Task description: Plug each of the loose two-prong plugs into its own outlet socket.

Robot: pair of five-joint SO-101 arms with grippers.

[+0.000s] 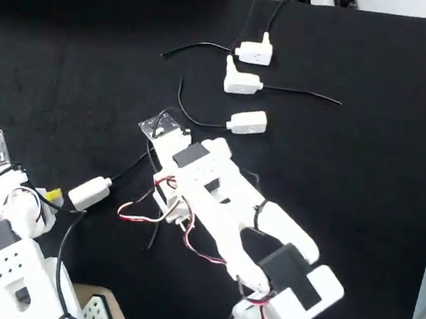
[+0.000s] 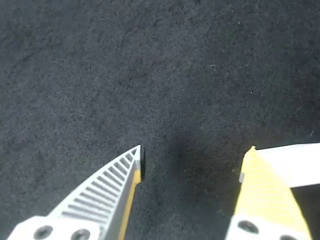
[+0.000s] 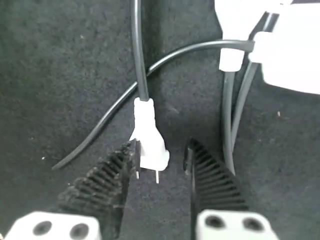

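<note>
Grasping step, by judgement: two-prong plug [image 3: 148, 145] lies flat on black cloth [image 3: 60, 75] between fingers of right gripper [image 3: 161, 146], jaws apart, not yet clamped. Long axis runs along gripper's reach. Prongs point back toward wrist, cord [image 3: 140, 60] leads away. Next likely: close on plug body, lift, turn prongs toward socket block [image 1: 247, 122]. Left gripper [image 2: 195, 150] spread wide, holding nothing.

Three outlet sockets [image 1: 242, 83] lay in a row far back on the tabletop [image 1: 365, 186]; a plug [image 3: 148, 150] lay between the fingers of the right gripper [image 3: 161, 146].
</note>
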